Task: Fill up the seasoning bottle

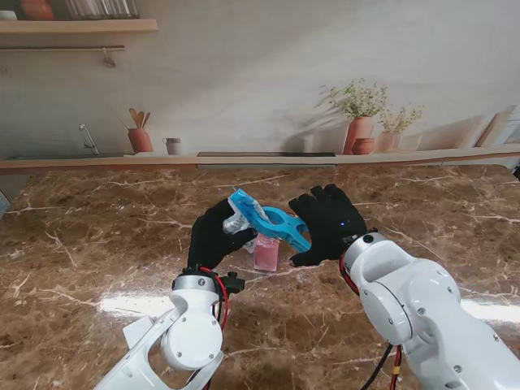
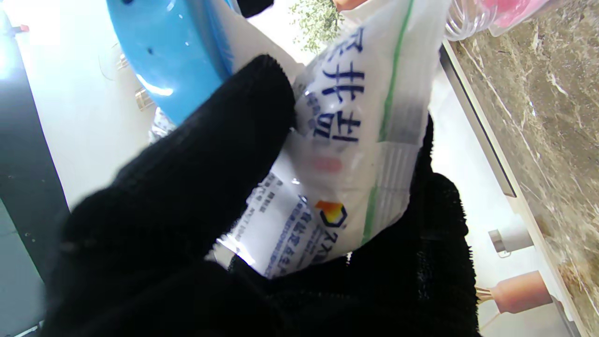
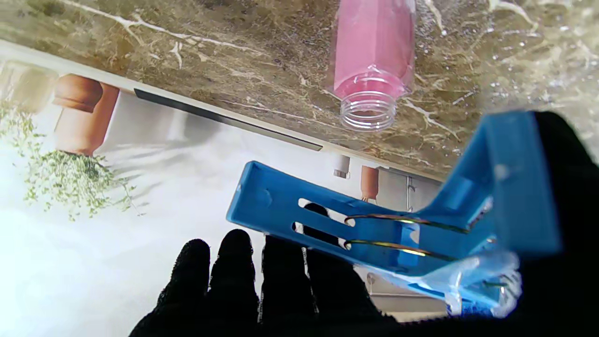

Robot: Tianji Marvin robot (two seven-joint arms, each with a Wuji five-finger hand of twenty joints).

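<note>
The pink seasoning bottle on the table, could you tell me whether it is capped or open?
Open. The seasoning bottle stands upright with its clear threaded neck bare and no cap on it.

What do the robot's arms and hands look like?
Both arms are smooth, rounded white shells with silver bands. Red and black cables loop at each wrist. The left robot hand and right robot hand each wear a fuzzy black knitted glove over five fingers.

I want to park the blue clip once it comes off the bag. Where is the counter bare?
Bare marble lies to the left of the left hand and right of the right hand, out to the counter edges. It is crowded between them: bag, blue clip, pink bottle.
</note>
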